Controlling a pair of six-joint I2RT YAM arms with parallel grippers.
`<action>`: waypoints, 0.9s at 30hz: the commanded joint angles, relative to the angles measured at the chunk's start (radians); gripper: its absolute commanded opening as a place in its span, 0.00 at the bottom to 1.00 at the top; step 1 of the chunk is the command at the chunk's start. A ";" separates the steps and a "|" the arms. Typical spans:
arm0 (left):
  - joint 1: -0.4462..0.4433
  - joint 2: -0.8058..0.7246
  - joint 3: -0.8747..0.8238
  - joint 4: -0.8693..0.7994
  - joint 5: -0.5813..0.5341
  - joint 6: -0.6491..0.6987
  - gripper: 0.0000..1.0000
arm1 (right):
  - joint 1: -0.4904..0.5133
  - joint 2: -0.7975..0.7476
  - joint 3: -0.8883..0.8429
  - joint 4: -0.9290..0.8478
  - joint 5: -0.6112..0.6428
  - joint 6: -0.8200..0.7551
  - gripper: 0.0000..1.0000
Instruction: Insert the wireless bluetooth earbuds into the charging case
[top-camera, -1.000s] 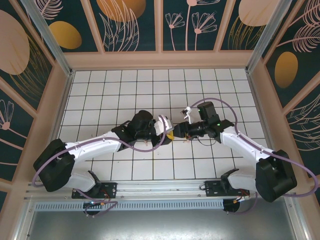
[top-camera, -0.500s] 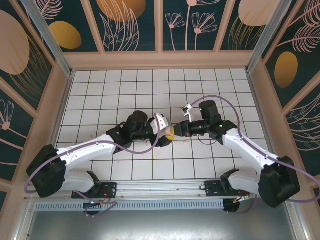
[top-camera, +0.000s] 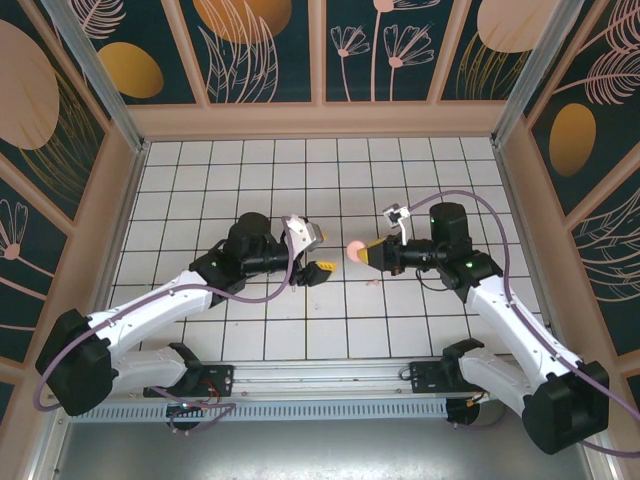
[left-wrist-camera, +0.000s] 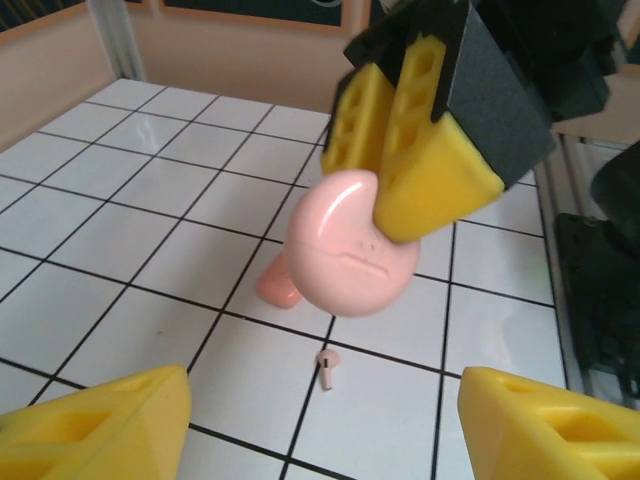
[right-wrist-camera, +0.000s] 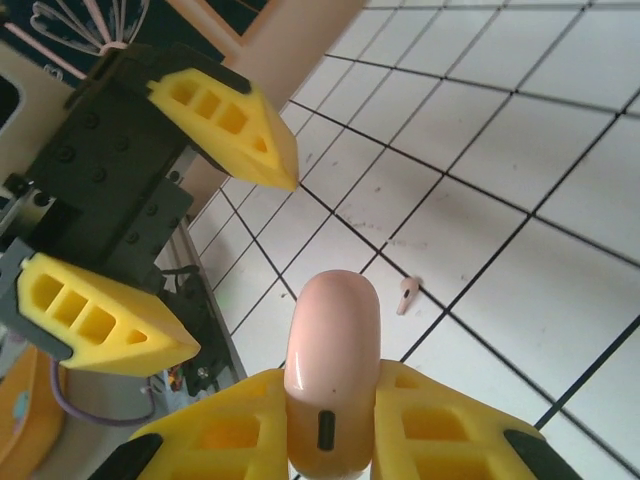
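Note:
My right gripper (right-wrist-camera: 332, 375) is shut on a pale pink round object (right-wrist-camera: 332, 340) with a dark slot in its edge, held above the tiles (top-camera: 353, 249). From the left wrist, that object (left-wrist-camera: 350, 255) has a seam across its face. A salmon-pink rounded thing lies on the tile behind it, mostly hidden. One tiny pink earbud (left-wrist-camera: 327, 368) lies on a tile line between the grippers (right-wrist-camera: 405, 296). My left gripper (left-wrist-camera: 325, 400) stands open and empty a short way left of the held object (top-camera: 312, 250).
The white tiled floor (top-camera: 250, 170) is fenced by tan walls (top-camera: 320, 120) on three sides. The arm bases and a metal rail (top-camera: 320, 375) run along the near edge. Purple cables loop off both arms.
Both grippers met at the centre around the pink object. The left one has opened and drawn back left; the right one has shut on the object and pulled it right.

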 joint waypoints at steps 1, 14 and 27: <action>0.005 -0.001 0.021 -0.042 0.111 0.038 0.67 | -0.019 -0.016 0.002 0.014 -0.107 -0.156 0.19; 0.004 0.069 0.035 0.081 0.221 -0.042 0.58 | -0.023 -0.070 -0.068 0.166 -0.258 -0.291 0.20; 0.005 0.091 -0.064 0.439 0.342 -0.236 0.65 | -0.017 -0.111 -0.162 0.426 -0.330 -0.173 0.21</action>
